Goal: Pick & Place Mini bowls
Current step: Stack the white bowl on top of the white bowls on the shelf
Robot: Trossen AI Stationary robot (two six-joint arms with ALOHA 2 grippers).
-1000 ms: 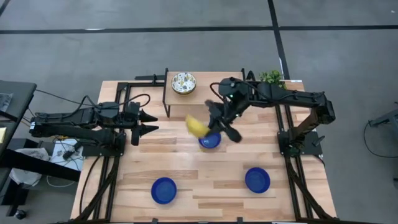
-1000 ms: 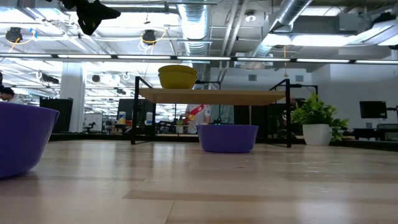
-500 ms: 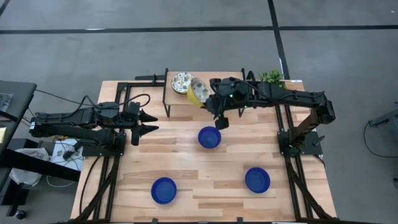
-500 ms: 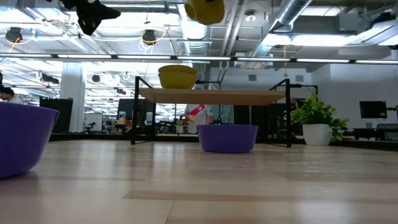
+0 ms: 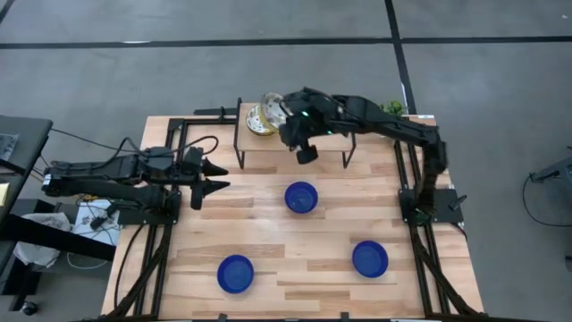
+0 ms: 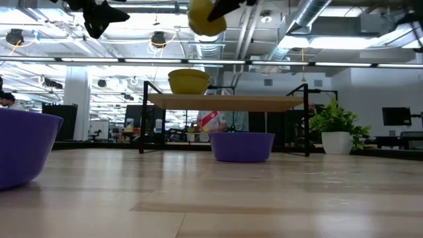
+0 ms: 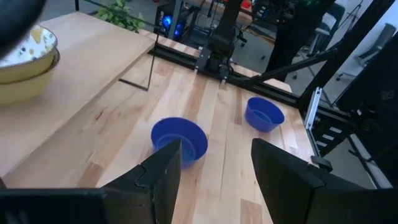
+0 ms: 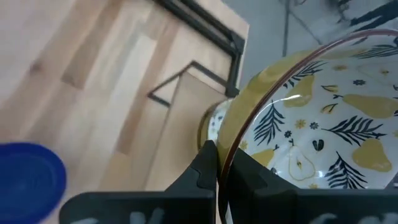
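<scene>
Right tool (image 8: 217,163) grips a tilted patterned bowl (image 8: 311,134) by its rim above the shelf (image 5: 268,143); left tool (image 5: 214,176) waits open beside the shelf

Honestly can't make out any readable text, labels, brand names or numbers anywhere in these shots, not on the table, the bowls, the arms or the room behind.
</scene>
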